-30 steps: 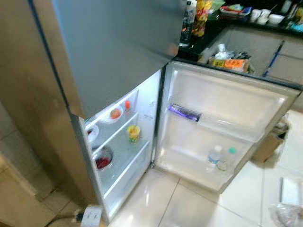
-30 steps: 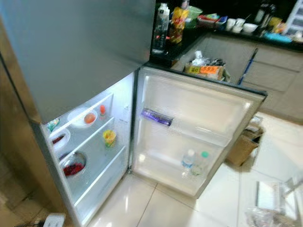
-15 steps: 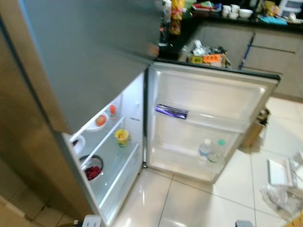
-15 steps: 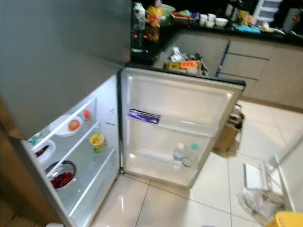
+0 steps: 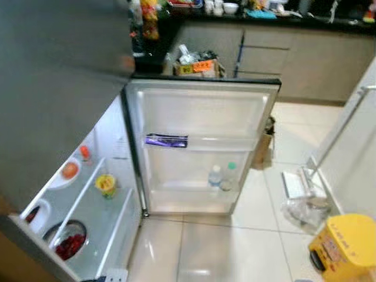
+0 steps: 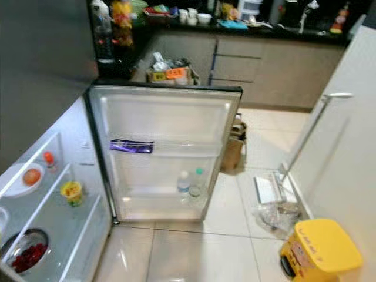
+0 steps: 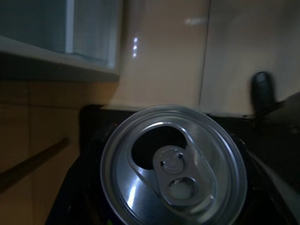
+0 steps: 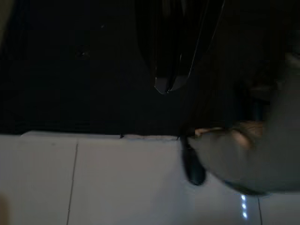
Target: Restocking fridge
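Observation:
The fridge door (image 5: 200, 111) stands wide open. Its door shelves hold a purple packet (image 5: 166, 140) and two small bottles (image 5: 215, 176). On the lit shelves inside sit a plate with an orange fruit (image 5: 69, 170), a yellow cup (image 5: 106, 183) and a bowl of red food (image 5: 67, 244). My left gripper (image 7: 176, 199) is shut on a silver-topped drink can (image 7: 173, 164), above the tiled floor beside the fridge base. My right gripper (image 8: 166, 86) hangs low over the floor tiles, its black fingers pressed together.
A yellow container (image 5: 343, 247) stands on the floor at the right, with a plastic bag and a flat white item (image 5: 302, 200) beside it. A cardboard box (image 5: 265, 141) sits behind the door. The dark counter (image 5: 264, 14) carries bottles and cups. A white wall is at far right.
The camera has turned to the right, so the fridge has slid leftward in view and the yellow container and white wall have come in. Nothing in the scene itself has moved.

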You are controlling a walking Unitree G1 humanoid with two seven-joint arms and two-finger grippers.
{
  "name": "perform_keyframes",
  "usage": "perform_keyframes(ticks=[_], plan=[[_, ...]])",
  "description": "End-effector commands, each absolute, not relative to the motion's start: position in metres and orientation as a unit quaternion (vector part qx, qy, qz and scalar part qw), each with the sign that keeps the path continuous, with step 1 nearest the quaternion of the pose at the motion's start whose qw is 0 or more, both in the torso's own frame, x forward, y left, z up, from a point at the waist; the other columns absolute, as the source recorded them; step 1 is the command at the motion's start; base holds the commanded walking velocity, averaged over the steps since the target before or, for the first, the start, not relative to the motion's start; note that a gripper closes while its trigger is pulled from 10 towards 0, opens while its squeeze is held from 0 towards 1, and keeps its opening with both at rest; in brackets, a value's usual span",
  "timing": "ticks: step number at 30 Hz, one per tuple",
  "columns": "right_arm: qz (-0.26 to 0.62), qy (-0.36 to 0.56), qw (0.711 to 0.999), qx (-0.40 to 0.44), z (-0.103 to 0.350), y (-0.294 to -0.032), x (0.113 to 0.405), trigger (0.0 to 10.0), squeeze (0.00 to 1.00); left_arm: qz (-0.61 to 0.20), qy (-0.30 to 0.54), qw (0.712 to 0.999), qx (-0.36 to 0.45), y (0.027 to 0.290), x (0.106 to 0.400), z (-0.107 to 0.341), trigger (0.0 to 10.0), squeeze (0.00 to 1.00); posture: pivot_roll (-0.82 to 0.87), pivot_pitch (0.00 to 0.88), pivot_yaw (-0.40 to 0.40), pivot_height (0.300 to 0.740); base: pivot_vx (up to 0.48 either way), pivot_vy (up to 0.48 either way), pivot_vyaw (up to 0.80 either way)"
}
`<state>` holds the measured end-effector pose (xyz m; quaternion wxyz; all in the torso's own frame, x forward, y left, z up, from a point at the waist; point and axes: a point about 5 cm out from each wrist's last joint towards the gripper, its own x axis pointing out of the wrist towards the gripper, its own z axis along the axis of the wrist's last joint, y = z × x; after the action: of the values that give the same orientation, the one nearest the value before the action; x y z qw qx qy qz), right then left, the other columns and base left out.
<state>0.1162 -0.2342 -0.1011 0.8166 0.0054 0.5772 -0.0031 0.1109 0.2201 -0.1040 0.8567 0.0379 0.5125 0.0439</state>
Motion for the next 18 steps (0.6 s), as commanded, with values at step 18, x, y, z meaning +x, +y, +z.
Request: perform_keyframes(ticks=[18], plan=[[-0.004, 0.573, 0.819, -0.001, -0.0999, -0.2374, 0.1175, 10.0, 0.00, 0.039, 0.509, 0.859, 0.036, 0.2173, 0.1169, -0.1030, 10.0, 0.00, -0.09, 0.000, -0.011, 0.740, 0.000, 0.000, -0.64]])
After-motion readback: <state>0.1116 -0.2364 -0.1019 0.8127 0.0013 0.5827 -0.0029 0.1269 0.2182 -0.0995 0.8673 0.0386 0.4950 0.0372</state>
